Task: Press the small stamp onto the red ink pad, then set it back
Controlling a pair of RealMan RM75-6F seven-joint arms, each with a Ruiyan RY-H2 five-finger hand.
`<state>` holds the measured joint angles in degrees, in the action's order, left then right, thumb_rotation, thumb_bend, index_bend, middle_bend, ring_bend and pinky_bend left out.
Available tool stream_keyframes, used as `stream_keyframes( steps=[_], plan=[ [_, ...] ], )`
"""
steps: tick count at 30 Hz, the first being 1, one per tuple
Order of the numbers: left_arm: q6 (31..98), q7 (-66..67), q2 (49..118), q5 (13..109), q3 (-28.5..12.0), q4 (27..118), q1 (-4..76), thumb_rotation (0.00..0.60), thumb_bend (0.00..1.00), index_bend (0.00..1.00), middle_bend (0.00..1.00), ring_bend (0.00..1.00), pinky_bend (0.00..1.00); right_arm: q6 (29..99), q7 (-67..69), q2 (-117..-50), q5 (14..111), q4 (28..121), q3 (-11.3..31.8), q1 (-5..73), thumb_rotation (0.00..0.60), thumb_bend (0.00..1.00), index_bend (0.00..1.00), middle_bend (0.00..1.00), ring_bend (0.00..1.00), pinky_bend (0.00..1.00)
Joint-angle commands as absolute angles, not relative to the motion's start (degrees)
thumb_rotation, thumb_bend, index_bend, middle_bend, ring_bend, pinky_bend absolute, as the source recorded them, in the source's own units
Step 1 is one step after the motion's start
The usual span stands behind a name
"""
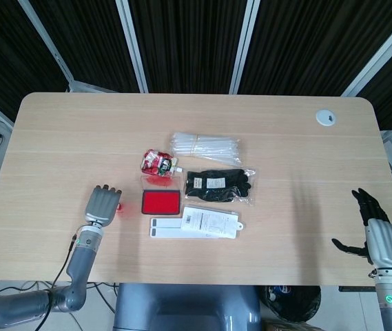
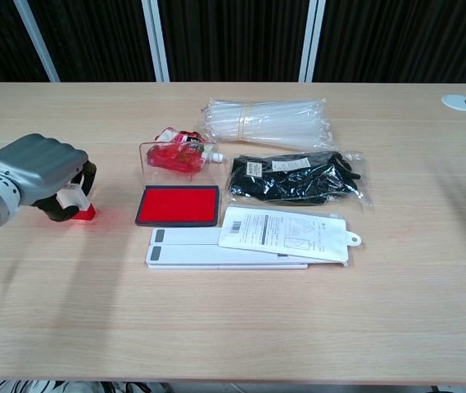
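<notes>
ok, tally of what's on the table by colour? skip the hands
Red: 3 – stamp, ink pad, red pouch
Black: 1 – bagged gloves
Clear: 1 – bundle of clear sticks
White: 2 – card, long white strip under it
Total: 7
</notes>
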<state>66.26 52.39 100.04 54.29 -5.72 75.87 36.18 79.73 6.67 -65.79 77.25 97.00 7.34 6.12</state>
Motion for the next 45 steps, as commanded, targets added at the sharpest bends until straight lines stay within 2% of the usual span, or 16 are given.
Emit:
stream_keyframes(
  steps=[1, 6, 15, 20, 27, 34, 40, 45],
  plan=[
    [66.13, 52.71, 99.91, 53.99, -5.74, 76.08, 36.19, 0.600, 0.27, 0.40, 0.36, 0.31, 0.45, 79.77, 6.67, -65.82, 77.28, 96.99, 7.35, 6.11, 0.600, 0.12, 0.00, 0.00, 0.00, 0.16],
    [65.97, 52.79, 99.55, 53.76, -5.80, 76.64, 36.23, 0.600, 0.23, 0.34, 0.29, 0.26, 0.41, 79.85, 6.70, -65.86, 77.32, 96.99, 7.38, 6.09, 0.600, 0.12, 0.00, 0.00, 0.00, 0.16],
    [67.19, 51.96, 97.38, 54.46, -6.38, 79.59, 36.01, 0.600, 0.14, 0.20, 0.14, 0.13, 0.27, 79.91, 6.71, -65.84, 77.35, 96.96, 7.41, 6.05, 0.600, 0.12, 0.00, 0.00, 0.00, 0.16],
    [69.95, 46.99, 92.99, 57.96, -6.72, 85.16, 34.29, 0.600, 0.13, 0.15, 0.10, 0.10, 0.23, 80.04, 6.34, -65.86, 77.48, 96.84, 7.39, 6.05, 0.600, 0.12, 0.00, 0.00, 0.00, 0.16],
    [76.07, 38.20, 82.87, 64.67, -4.85, 94.22, 28.86, 0.600, 0.13, 0.06, 0.02, 0.04, 0.16, 80.05, 5.17, -65.73, 77.58, 96.75, 7.20, 6.06, 0.600, 0.12, 0.00, 0.00, 0.00, 0.16],
    [82.79, 27.86, 73.69, 70.43, -1.18, 98.78, 21.13, 0.600, 0.13, 0.00, 0.00, 0.00, 0.08, 81.10, 4.65, -66.16, 78.41, 96.35, 7.17, 5.88, 0.600, 0.11, 0.00, 0.00, 0.00, 0.16],
    [87.33, 20.01, 69.74, 75.08, 1.75, 97.26, 15.36, 0.600, 0.13, 0.00, 0.00, 0.00, 0.07, 81.51, 3.39, -66.48, 78.77, 96.19, 7.11, 5.92, 0.600, 0.11, 0.00, 0.00, 0.00, 0.16],
    [88.69, 16.53, 69.19, 77.14, 2.24, 94.75, 13.10, 0.600, 0.13, 0.00, 0.00, 0.00, 0.04, 81.71, 2.75, -66.60, 78.97, 96.11, 7.06, 5.92, 0.600, 0.11, 0.00, 0.00, 0.00, 0.16]
  ],
)
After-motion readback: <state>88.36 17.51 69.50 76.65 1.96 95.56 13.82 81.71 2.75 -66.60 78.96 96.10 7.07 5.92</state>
